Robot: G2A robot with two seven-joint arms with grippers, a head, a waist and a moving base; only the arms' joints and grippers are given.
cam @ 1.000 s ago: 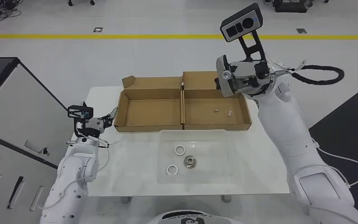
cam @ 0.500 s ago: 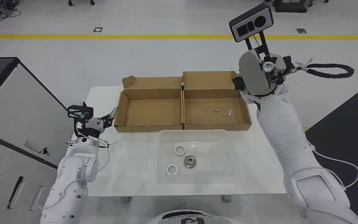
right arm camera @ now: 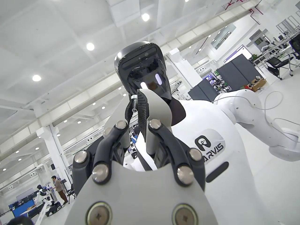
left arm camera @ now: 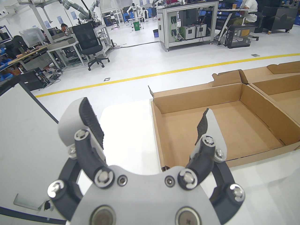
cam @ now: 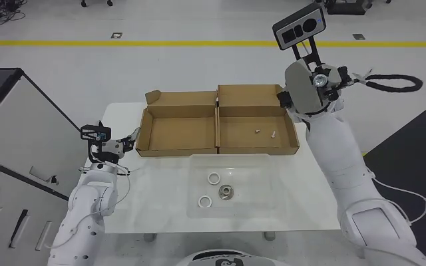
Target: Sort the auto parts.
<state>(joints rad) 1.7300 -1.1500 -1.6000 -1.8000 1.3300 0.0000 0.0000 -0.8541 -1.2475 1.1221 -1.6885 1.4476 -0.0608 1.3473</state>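
Nearest the front edge of the table point(cam: 153, 193), a clear tray point(cam: 259, 193) is set a little right of the middle. Two white rings point(cam: 213, 178) are seen in its left half, one behind the other, and a round metal part point(cam: 226, 192) lies just to their right, apart from both.

At the left edge of the table the left hand point(left arm camera: 145, 108) is held low, its fingers point(left arm camera: 90, 115) spread wide apart with nothing between them. It is pointed level toward the far side, just beside the left box point(cam: 178, 133).

Behind the tray, two shallow cardboard boxes are placed side by side with their inner walls touching, and together they take up the far half of the table. The floor of the left box is bare cardboard. In the right box point(cam: 239, 136) two small parts point(cam: 257, 130) lie near the middle of the floor, close together but not touching.

Farthest off, the right hand point(right arm camera: 137, 99) is raised high over the far right corner of the table, beside the right box's far right corner and turned upward. Its fingers are drawn together and clamped on a small metal bolt point(right arm camera: 134, 103), which is gripped right at the fingertips, with its silvery end showing beside the ribbed pad point(right arm camera: 142, 108).
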